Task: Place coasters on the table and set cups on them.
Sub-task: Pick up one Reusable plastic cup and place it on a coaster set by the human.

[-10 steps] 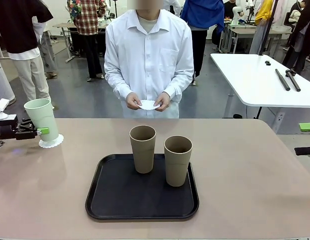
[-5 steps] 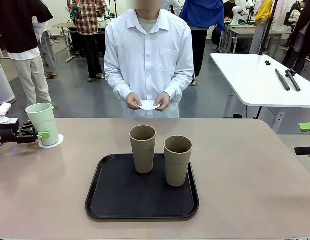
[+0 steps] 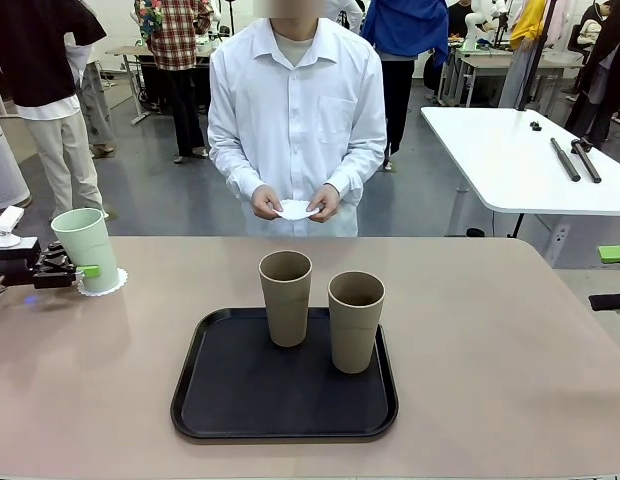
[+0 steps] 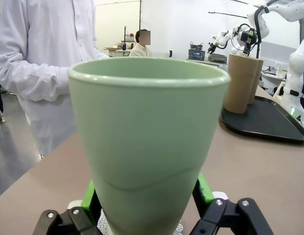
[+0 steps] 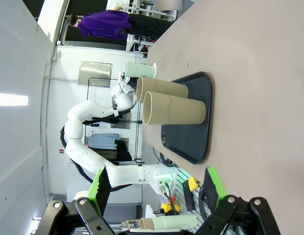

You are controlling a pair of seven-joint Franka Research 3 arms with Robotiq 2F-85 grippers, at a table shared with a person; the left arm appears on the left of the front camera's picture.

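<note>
Leftward, tapered matte mint cup (image 3: 86,245) atop lacy paper coaster (image 3: 116,284).

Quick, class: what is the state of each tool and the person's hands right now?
Left tool: pads flank the mint cup; grip cannot be told.
Right tool: open, empty.
Person's hands: holding a coaster.

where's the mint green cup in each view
front view: mint green cup far left, on a white coaster
left wrist view: centre, close up
right wrist view: upper middle, turned sideways, beyond the tan cups
shared landmark: black tray
</note>
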